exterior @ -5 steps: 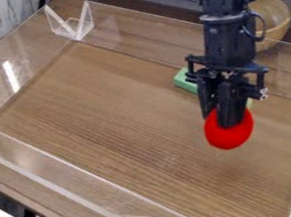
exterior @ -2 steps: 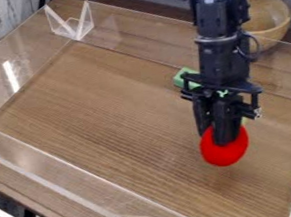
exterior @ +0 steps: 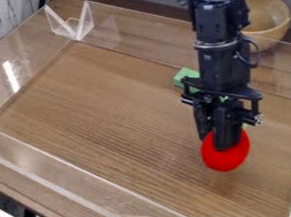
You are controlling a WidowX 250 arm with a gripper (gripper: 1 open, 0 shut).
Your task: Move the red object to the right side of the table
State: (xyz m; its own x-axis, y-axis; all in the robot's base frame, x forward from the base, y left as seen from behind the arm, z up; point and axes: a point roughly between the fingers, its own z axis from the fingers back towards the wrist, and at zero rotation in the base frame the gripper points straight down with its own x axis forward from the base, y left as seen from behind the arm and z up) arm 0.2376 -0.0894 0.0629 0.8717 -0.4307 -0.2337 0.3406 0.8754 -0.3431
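Observation:
The red object (exterior: pixel 224 154), a red oval toy, is low over the table (exterior: pixel 95 117) near its right side. My black gripper (exterior: pixel 226 142) comes down from above and is shut on the red object's top half. Whether the toy's underside touches the wood I cannot tell. A flat green block (exterior: pixel 185 79) shows just behind the gripper's body, mostly hidden by it.
A round wooden bowl (exterior: pixel 269 19) stands behind the far right wall. Low clear acrylic walls (exterior: pixel 63 182) border the tabletop, with a clear bracket (exterior: pixel 70 25) at the far left corner. The right wall runs close to the toy.
The gripper has sunk a little with the red object still in it, shifting slightly toward the front; the toy now sits lower against the wood.

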